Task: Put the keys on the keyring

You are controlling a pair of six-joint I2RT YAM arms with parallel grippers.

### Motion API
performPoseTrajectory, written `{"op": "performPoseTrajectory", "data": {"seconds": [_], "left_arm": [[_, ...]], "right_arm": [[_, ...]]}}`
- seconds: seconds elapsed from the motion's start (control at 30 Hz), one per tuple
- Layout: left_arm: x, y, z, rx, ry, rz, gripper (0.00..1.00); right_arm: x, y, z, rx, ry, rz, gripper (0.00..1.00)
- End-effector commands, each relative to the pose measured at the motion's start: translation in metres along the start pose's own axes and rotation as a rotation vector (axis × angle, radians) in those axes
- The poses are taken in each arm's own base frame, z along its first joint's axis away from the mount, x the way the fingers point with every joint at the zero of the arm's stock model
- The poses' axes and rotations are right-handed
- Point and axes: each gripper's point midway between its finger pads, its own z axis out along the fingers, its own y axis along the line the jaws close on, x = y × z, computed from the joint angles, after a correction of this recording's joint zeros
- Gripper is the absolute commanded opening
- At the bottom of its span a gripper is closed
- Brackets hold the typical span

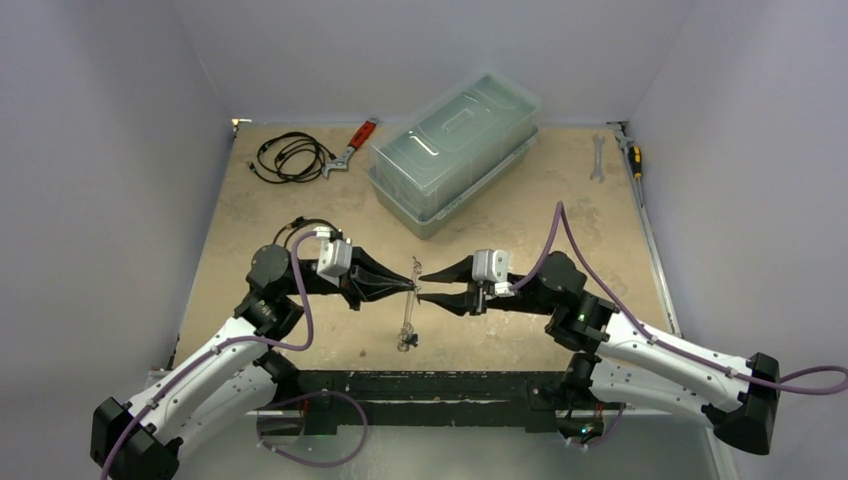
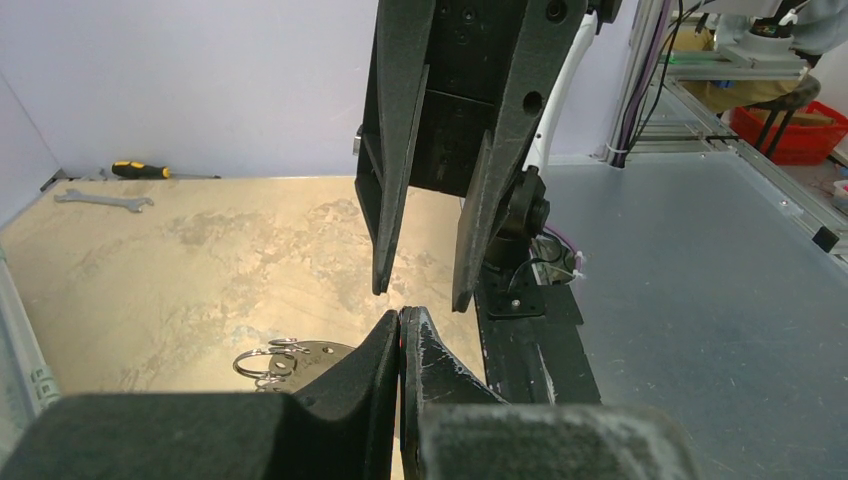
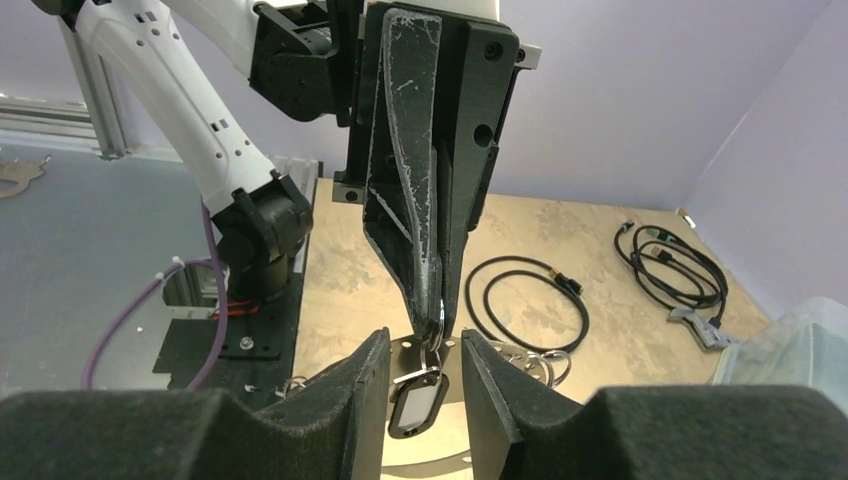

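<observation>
Both arms meet above the middle of the table. My left gripper (image 1: 408, 287) (image 3: 432, 320) is shut on a small silver split ring (image 3: 432, 345). A key's black tag with a white insert (image 3: 418, 402) hangs from that ring. My right gripper (image 3: 425, 337) (image 2: 420, 297) stands open, one finger on each side of the tag, with a gap on both sides. Behind and below the tag is the keyring (image 3: 432, 452) (image 2: 315, 358), a pale flat oval with rim holes and several small rings. From above it shows only as a thin pale line (image 1: 409, 312). The key's metal blade is hidden.
A clear lidded bin (image 1: 455, 150) stands at the back centre. A black cable coil (image 1: 292, 157) and a red-handled adjustable wrench lie at the back left. A wrench (image 1: 597, 158) and a screwdriver (image 1: 632, 155) are at the back right. A black cable loop (image 3: 520, 258) lies beside the left arm.
</observation>
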Motion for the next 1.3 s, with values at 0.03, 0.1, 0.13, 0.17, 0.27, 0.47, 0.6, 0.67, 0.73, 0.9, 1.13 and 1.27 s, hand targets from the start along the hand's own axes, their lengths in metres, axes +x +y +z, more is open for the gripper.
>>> {"op": "performPoseTrajectory", "data": {"seconds": [0.03, 0.1, 0.13, 0.17, 0.27, 0.47, 0.6, 0.67, 0.73, 0.9, 1.13, 1.27], "left_arm": [[-0.029, -0.005, 0.002, 0.022, -0.053, 0.103, 0.00], [-0.029, -0.006, 0.002, 0.022, -0.054, 0.103, 0.00], [-0.030, -0.005, 0.002, 0.021, -0.055, 0.105, 0.00], [-0.030, -0.006, 0.002, 0.022, -0.055, 0.105, 0.00], [-0.030, -0.006, 0.002, 0.022, -0.055, 0.103, 0.00], [-0.031, -0.006, 0.002, 0.021, -0.058, 0.103, 0.00], [-0.032, -0.007, 0.002, 0.023, -0.062, 0.104, 0.00], [-0.033, -0.007, 0.002, 0.023, -0.064, 0.102, 0.00], [-0.033, -0.007, 0.002, 0.022, -0.064, 0.101, 0.00], [-0.034, -0.008, 0.002, 0.023, -0.067, 0.101, 0.00], [-0.034, -0.008, 0.002, 0.024, -0.070, 0.103, 0.00], [-0.034, -0.008, 0.001, 0.023, -0.070, 0.102, 0.00]], "right_arm": [[-0.020, -0.004, 0.005, 0.005, -0.055, -0.017, 0.34], [-0.017, -0.005, 0.006, 0.010, -0.047, -0.016, 0.33], [-0.015, -0.005, 0.006, 0.012, -0.045, -0.015, 0.32], [-0.014, -0.005, 0.006, 0.014, -0.044, -0.014, 0.31], [-0.012, -0.006, 0.005, 0.019, -0.038, -0.013, 0.27], [-0.008, -0.007, 0.005, 0.028, -0.030, -0.011, 0.26], [-0.004, -0.009, 0.006, 0.038, -0.020, -0.008, 0.27], [-0.003, -0.009, 0.005, 0.041, -0.020, -0.008, 0.27], [-0.002, -0.010, 0.006, 0.043, -0.016, -0.007, 0.27], [0.002, -0.011, 0.006, 0.050, -0.008, -0.003, 0.29], [0.005, -0.010, 0.008, 0.042, 0.000, -0.001, 0.27], [0.007, -0.011, 0.009, 0.043, 0.004, -0.001, 0.22]]}}
